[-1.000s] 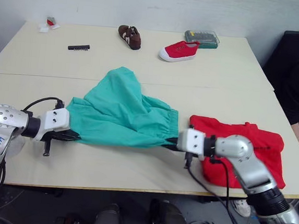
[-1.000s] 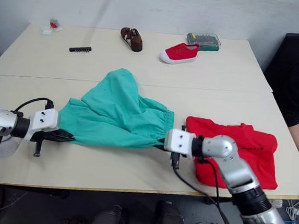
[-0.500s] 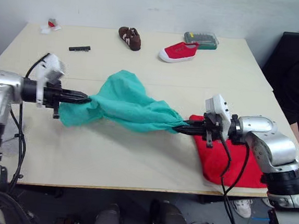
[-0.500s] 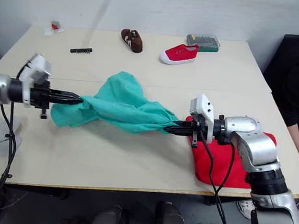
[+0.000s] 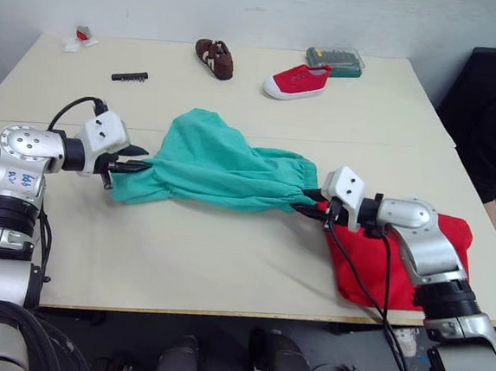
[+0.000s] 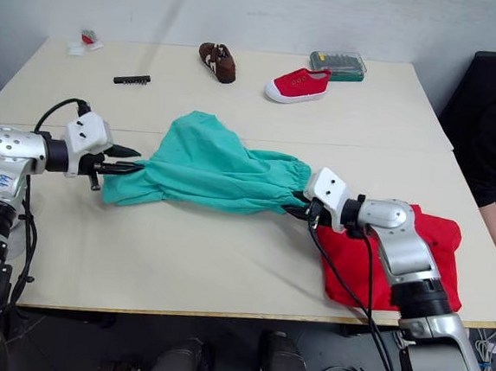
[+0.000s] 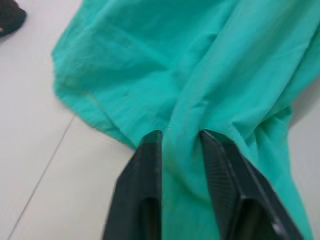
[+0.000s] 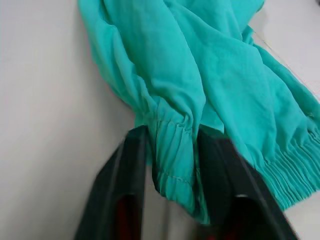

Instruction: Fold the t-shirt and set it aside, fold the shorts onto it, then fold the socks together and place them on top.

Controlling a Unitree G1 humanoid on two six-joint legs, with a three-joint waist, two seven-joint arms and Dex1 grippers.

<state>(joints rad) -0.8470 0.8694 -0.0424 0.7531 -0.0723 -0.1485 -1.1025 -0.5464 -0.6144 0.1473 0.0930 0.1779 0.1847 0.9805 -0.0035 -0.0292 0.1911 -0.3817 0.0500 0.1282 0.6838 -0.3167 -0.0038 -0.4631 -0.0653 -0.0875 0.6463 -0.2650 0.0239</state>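
Stretching between left gripper (image 5: 137, 164) | right gripper (image 5: 305, 204): shorts (image 5: 219, 164); both clamped on cloth

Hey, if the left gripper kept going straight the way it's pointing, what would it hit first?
The left gripper is already shut on the shorts, so more teal cloth comes first. Further along that line is probably the right gripper, though depth is uncertain.
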